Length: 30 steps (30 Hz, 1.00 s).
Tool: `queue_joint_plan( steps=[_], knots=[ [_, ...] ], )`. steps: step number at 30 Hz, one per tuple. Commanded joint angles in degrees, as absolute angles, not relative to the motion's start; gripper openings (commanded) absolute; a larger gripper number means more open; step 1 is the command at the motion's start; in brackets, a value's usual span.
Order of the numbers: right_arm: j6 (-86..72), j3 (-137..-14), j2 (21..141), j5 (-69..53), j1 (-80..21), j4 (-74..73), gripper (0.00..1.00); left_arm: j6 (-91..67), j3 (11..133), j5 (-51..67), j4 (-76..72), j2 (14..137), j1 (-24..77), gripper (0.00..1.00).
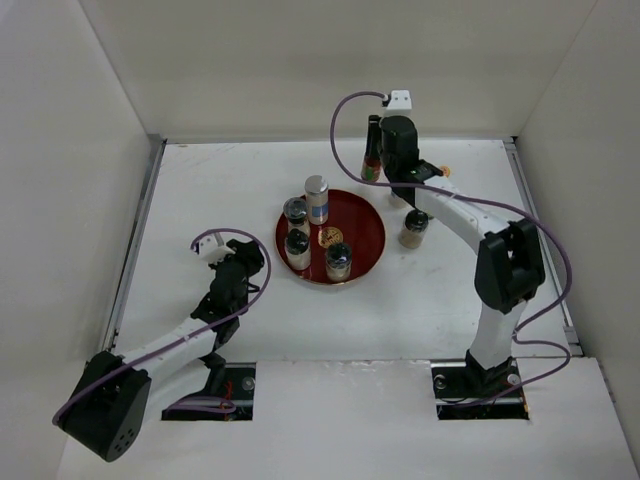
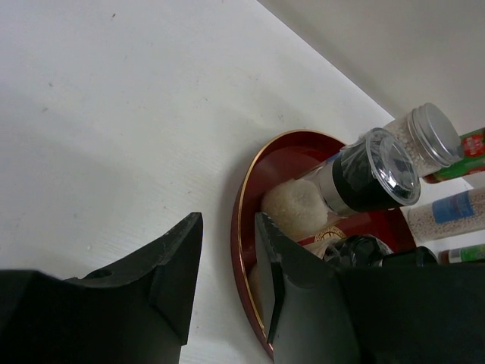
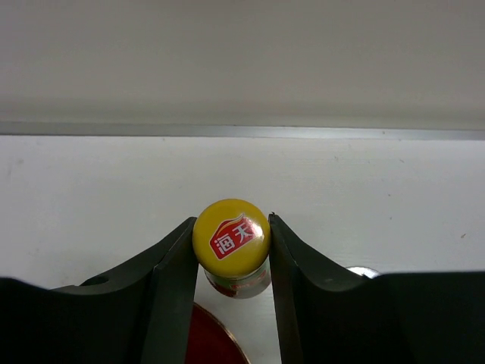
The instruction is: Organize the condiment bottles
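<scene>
Four containers [image 1: 297,243] crowd the tray's [image 1: 368,222] 9 o'clock half; its 3 o'clock side is bare. A shaker [image 1: 413,231] and the right gripper [image 3: 232,224], clamped on a bottle [image 1: 373,150], block 1 to 3 o'clock; the table [image 1: 400,300] at 5 and 11 o'clock is open.

A round red tray [image 1: 362,216] sits mid-way on the white table [image 1: 200,190], enclosed by pale walls [image 1: 300,60].
</scene>
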<state>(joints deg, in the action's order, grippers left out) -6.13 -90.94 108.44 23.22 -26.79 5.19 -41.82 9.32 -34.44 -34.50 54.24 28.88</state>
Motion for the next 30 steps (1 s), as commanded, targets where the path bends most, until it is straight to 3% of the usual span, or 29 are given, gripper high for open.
queue_joint_plan(
  steps=[1,18,30],
  knots=[
    [-5.36,-89.75,100.55,23.91,-29.57,15.99,0.27,-42.36,10.2,-33.49,-37.7,54.75,28.34,0.32],
    [-6.15,-85.87,103.98,23.99,-37.57,19.16,0.27,-42.71,10.11,-32.26,-37.97,54.93,27.9,0.33],
    [-8.78,-73.84,96.34,28.21,-41.44,19.86,0.26,-42.89,10.28,-31.9,-37.97,55.11,28.17,0.33]
  ],
)
